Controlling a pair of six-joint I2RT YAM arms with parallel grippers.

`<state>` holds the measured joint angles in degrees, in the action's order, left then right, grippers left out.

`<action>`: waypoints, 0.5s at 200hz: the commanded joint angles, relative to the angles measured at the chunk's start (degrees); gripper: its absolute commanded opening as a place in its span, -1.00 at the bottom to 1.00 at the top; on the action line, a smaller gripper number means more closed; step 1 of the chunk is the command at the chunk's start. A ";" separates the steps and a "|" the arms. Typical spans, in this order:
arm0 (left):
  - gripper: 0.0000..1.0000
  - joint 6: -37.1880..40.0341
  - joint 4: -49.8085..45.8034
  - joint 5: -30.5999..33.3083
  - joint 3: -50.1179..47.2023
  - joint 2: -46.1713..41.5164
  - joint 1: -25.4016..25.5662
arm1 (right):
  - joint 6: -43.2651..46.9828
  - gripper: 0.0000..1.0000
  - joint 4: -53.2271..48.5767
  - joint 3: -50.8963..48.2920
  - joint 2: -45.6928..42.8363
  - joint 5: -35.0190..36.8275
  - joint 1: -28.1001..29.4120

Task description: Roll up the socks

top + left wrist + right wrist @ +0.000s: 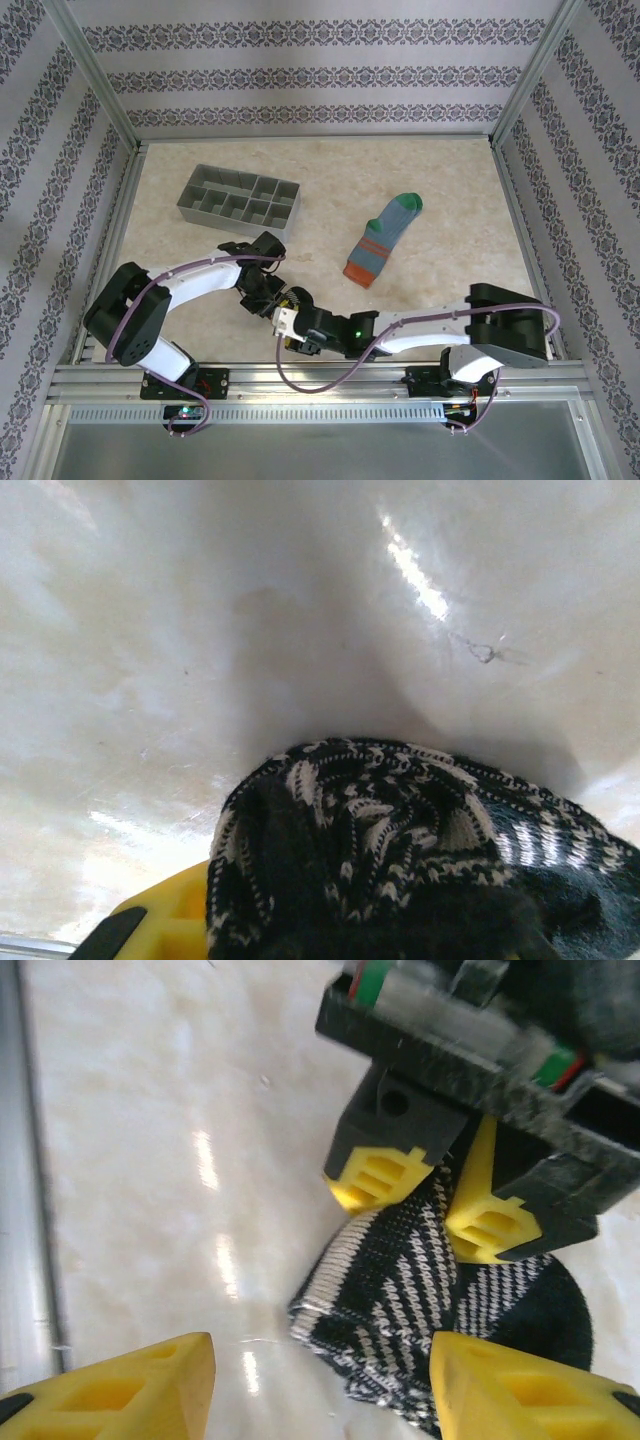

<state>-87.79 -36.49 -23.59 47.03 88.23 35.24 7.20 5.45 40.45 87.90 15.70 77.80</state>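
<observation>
The black-and-white striped sock (400,1300) lies bunched on the table near the front edge. My left gripper (435,1205) is shut on its upper fold, one yellow fingertip on each side. In the left wrist view the same sock (400,850) bulges up in front of the camera and covers most of the fingers; one yellow finger (165,920) shows at the lower left. My right gripper (325,1390) stands open, its fingers (130,1390) spread wide with the sock's edge lying between them. The blue-grey sock (383,238), with green toe and orange cuff, lies flat at mid-table, apart from both grippers (275,308).
A grey compartment tray (240,200) stands at the back left. Aluminium frame rails (300,375) run along the near edge, close in front of the grippers. Patterned walls close the table on three sides. Bare marble-look tabletop (450,190) stretches round the blue-grey sock.
</observation>
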 commanded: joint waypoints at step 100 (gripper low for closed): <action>-0.76 1.46 -6.46 4.26 -3.74 -0.19 0.97 | -8.61 -0.74 -11.87 10.85 14.35 3.35 -4.76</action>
<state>-87.00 -36.62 -22.79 46.81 87.72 35.24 4.45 0.54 50.11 99.50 22.46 76.69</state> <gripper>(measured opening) 0.174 0.258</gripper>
